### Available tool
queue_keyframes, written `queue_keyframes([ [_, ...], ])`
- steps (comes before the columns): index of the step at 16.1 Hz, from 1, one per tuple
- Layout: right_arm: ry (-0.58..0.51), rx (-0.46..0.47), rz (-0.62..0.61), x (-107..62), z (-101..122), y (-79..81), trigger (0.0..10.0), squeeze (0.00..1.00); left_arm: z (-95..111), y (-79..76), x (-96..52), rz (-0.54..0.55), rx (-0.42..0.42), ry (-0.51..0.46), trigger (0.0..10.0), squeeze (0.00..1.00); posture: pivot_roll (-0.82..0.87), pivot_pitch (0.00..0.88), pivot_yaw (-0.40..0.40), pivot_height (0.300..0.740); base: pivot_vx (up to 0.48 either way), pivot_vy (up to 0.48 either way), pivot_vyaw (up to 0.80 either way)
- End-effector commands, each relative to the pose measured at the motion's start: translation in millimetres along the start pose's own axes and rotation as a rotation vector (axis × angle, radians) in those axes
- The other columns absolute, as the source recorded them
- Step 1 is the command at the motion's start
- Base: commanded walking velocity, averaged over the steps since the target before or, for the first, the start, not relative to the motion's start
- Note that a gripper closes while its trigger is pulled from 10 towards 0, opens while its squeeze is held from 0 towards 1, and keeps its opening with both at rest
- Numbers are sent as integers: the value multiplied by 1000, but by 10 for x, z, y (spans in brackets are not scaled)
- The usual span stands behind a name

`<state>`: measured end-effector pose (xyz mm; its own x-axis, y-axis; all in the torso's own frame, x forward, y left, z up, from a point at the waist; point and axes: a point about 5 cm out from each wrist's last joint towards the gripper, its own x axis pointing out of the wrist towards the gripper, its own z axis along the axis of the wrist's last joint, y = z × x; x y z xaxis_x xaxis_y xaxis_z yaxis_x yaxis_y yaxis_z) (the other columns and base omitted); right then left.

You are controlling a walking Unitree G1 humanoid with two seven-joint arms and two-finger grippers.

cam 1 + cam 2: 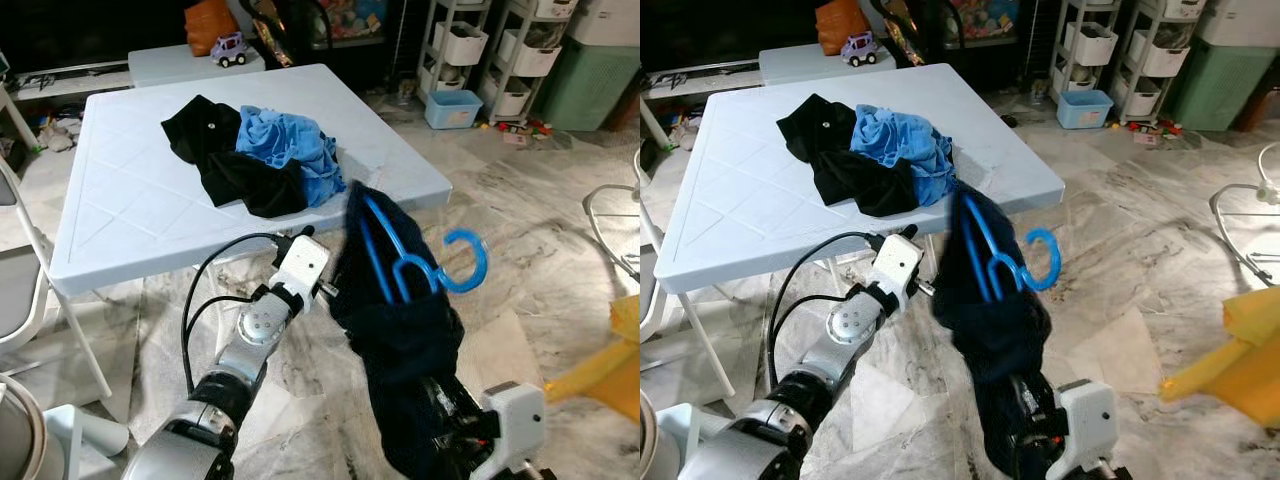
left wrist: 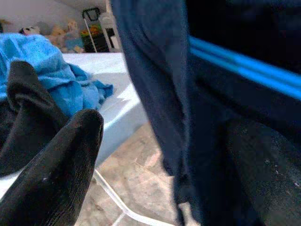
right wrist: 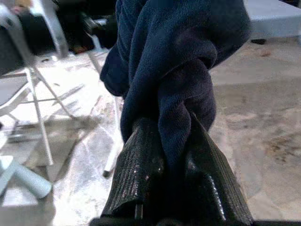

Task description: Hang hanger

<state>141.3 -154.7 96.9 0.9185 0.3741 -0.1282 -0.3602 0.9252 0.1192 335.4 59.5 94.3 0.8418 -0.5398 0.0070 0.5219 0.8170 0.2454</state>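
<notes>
Nearest the camera, at the lower edge of the eye views, the right gripper pinches a bunched fold of a dark navy garment between its two ribbed black fingers, which are closed tight on the cloth. Threaded inside the garment is a bright blue plastic hanger: its slim arms run down into the fabric, and its open hook curls out to the robot's right, free in the air above the marble floor. The hanger thus sits above the right gripper, carried by the cloth rather than touched by the fingers (no contact between finger and plastic can be seen). Just to the left, the left gripper reaches forward on its silver arm with a white wrist housing, close beside the garment's left edge; its fingers are wide apart, as both black fingers show in the wrist view, with the garment's edge between them. No brand, label or legible writing appears on any item. Beyond both arms stands a pale blue folding table, bearing a heap of black clothing and a crumpled light blue garment touching one another. Farther back lie a small toy car on a second table, white storage shelves and a green bin.
</notes>
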Motion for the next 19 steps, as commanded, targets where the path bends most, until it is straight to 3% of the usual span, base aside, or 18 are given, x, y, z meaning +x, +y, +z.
queue_keyframes([
  [1,-48,7,52,-7,129,50,10000,0,33,22,29,-5,-2,-7,10000,0,-65,15,-1,740,0,0,0],
  [2,-36,10,80,-33,146,72,10000,0,32,27,33,-3,-3,-3,10000,0,-69,18,3,740,0,0,0],
  [4,-27,35,112,-88,172,88,10000,0,16,33,26,-8,-8,-1,0,0,-73,21,5,740,0,0,0],
  [10,39,27,100,-224,141,-22,10000,0,-21,218,12,57,4,38,0,0,-69,19,12,740,0,0,0],
  [15,50,35,100,-205,123,-12,10000,0,8,322,27,95,22,41,0,0,-64,18,19,740,0,0,0],
  [17,129,-56,-1,-199,6,-155,10000,0,84,377,61,110,20,14,0,0,-63,19,21,740,0,0,0],
  [19,201,-135,-25,-206,-86,-217,10000,0,168,395,102,110,20,-18,0,0,-62,20,21,740,0,0,0],
])
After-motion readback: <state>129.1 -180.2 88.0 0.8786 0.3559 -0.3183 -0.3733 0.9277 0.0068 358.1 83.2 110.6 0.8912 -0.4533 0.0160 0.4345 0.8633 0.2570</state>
